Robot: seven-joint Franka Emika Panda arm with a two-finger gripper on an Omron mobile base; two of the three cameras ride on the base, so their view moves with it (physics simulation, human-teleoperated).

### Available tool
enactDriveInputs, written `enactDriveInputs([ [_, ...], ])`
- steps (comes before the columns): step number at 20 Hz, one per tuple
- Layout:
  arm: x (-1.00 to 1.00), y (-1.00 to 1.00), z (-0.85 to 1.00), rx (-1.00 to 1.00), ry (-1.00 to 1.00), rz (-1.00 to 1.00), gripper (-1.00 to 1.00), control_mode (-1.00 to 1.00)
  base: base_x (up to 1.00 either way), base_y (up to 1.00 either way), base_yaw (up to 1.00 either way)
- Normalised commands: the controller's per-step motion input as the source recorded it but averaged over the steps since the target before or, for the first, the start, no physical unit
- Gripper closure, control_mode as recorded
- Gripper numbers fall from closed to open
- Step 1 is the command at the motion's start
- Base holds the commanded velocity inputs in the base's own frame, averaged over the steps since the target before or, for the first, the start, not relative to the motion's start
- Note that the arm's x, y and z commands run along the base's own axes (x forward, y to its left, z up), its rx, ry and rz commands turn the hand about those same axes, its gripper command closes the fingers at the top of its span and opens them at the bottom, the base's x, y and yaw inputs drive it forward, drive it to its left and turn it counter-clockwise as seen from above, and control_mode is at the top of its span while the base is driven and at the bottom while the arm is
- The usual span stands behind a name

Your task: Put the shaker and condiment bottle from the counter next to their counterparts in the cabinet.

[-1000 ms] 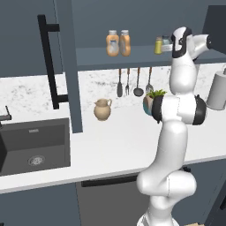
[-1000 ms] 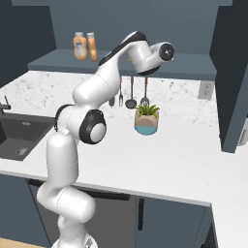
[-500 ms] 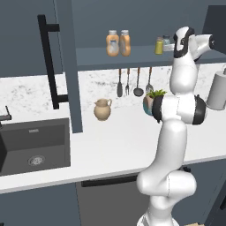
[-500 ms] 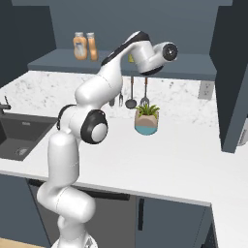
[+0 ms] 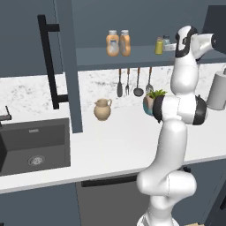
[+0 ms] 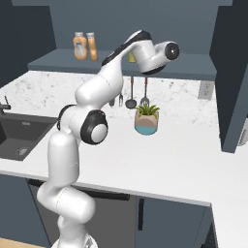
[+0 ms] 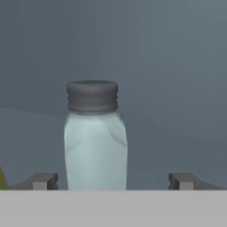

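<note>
Claw (image 7: 113, 181) spread wide, fingertips well clear either side of the shaker (image 7: 95, 137), so nothing held. Shaker stands upright on the cabinet shelf (image 5: 132, 54) just beside the yellow shaker (image 5: 159, 46), its match. Two orange bottles (image 5: 118, 43) sit paired further left; placing looks finished.

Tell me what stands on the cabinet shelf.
Two orange bottles stand together at its left; farther right, a yellow shaker and the blue-grey shaker. The arm covers the shelf beyond them.
</note>
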Motion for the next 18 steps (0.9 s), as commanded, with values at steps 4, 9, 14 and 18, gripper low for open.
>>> enactDriveInputs([
  [4, -0.36, 0.0, 0.16, 0.01, 0.0, 0.08, -1.0, -1.0, 0.0, 0.0, 0.0],
  [9, -0.57, 0.0, 0.18, 0.02, 0.0, 0.06, -1.0, -1.0, 0.0, 0.0, 0.0],
  [14, -0.83, 0.05, 0.04, 0.01, 0.0, 0.02, -1.0, -1.0, 0.0, 0.0, 0.0],
  [18, -0.91, 0.36, 0.0, 0.0, 0.0, 0.0, -1.0, -1.0, 0.0, 0.0, 0.0],
])
